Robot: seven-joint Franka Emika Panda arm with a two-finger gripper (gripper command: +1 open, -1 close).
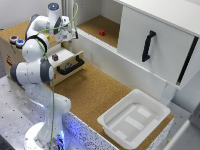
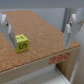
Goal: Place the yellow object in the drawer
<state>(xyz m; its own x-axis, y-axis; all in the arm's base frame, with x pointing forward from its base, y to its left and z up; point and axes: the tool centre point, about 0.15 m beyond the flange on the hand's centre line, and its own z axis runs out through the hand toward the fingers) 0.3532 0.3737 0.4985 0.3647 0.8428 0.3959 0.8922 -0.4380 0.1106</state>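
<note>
Two spread pincer fingers flank the yellow cube, seemingly near the box edge.

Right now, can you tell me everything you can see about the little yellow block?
The yellow block is a small cube with bright yellow faces and a dark mark, perhaps a letter, on the side facing the wrist camera. It looks solid, though the picture is too blurry to tell its material. It sits flat on a brown cork surface, turned slightly askew. The gripper is open around it, with one finger close beside it; nothing seems to grip it.
</note>
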